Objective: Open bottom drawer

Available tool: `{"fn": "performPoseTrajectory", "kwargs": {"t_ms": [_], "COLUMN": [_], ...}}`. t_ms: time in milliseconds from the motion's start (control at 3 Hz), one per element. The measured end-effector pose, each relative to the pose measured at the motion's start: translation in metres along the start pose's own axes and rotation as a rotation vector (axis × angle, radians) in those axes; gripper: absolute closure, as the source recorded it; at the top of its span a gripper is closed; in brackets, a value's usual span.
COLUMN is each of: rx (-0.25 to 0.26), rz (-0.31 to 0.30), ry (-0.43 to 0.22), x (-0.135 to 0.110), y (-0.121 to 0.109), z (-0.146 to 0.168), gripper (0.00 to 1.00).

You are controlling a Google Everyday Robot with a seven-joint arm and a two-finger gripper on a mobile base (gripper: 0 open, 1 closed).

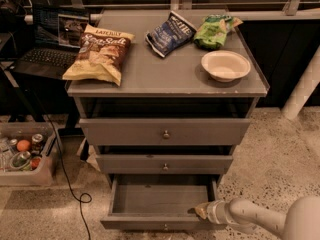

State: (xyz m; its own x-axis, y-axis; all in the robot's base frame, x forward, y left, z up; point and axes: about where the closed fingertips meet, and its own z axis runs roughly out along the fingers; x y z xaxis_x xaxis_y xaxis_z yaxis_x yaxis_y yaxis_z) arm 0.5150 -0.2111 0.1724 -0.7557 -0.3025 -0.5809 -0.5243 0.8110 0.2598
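While gripper (200, 211) at bottom drawer (155, 200) right corner, one of three open

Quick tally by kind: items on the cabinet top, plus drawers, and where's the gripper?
Chip bags: 3, brown-and-yellow bag, blue bag, green bag
Bowls: 1, white bowl
Drawers: 3, top drawer, middle drawer, bottom drawer pulled out
Total: 7
Gripper sits at the bottom drawer's front right corner.
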Motion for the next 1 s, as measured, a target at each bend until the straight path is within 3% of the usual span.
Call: {"fn": "performPoseTrajectory", "kwargs": {"t_ms": [667, 1000], "rx": [-0.022, -0.022], "rz": [0.02, 0.02], "ry": [0.057, 0.057], "x": [0.028, 0.028], "y": [0.01, 0.011], "z": [0.008, 0.007], "gripper": [1.0, 1.0]}}
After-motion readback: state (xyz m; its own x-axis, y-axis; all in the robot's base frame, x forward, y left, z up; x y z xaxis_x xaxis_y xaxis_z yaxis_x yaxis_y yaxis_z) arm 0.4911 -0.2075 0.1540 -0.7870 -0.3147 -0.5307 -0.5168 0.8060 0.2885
